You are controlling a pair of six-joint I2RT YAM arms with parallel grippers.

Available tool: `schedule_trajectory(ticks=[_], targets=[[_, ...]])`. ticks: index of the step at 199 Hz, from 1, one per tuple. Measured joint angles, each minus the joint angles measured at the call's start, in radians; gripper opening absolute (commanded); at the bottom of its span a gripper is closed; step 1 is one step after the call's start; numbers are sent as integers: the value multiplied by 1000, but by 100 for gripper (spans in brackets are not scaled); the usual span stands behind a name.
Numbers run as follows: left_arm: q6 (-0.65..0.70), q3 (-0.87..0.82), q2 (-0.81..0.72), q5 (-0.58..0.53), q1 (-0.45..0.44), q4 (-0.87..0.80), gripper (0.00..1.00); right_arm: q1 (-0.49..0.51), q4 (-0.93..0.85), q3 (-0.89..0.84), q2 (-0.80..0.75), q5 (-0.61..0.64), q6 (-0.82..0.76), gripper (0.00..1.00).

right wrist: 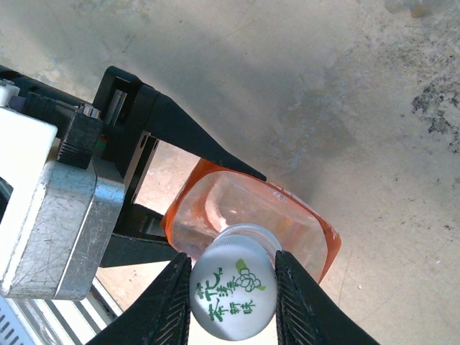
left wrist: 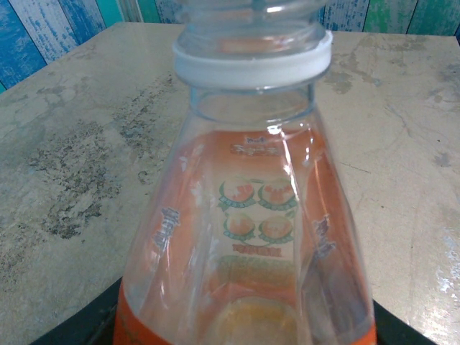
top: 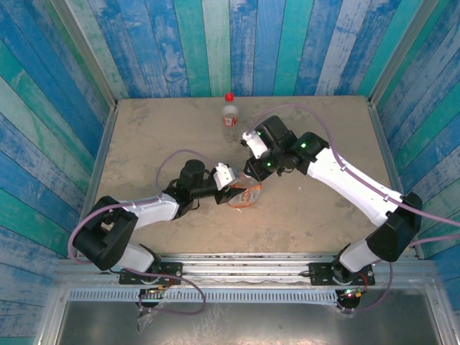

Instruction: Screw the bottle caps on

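Left gripper (right wrist: 220, 215) clamps the orange bottle (left wrist: 248, 215) by its body at mid-table, while right gripper (right wrist: 231, 284) pinches the white cap (right wrist: 228, 300) sitting on the neck. The bottle looks empty, light and thin-walled, so a hard squeeze would likely dent it; the small cap wants a firm pinch across its rim. The bottle stands upright, long axis vertical, mouth up.

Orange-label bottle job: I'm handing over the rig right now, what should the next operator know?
Left hand: shut on the orange-label bottle, gripping its body.
Right hand: shut on the white cap, atop that bottle's neck.
Done: the small bottle at the far edge of the table wears its red cap.
Left: screw the white cap down; how far it is on cannot be told.
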Motion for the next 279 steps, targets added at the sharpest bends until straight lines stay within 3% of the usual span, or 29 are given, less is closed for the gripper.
schedule_trajectory(ticks=[118,157,181,231,279], targets=[[0,0,0,1,0,0,54,0,-2,0,10,18,2,42],[0,0,0,1,0,0,54,0,-1,0,10,18,8,58],[0,0,0,2,0,-1,54,-2,2,0,6,13,18,62],[0,0,0,2,0,0,54,-39,34,-6,-34,6,57,59],[0,0,1,2,0,0,54,-55,49,-28,-51,-2,79,43]])
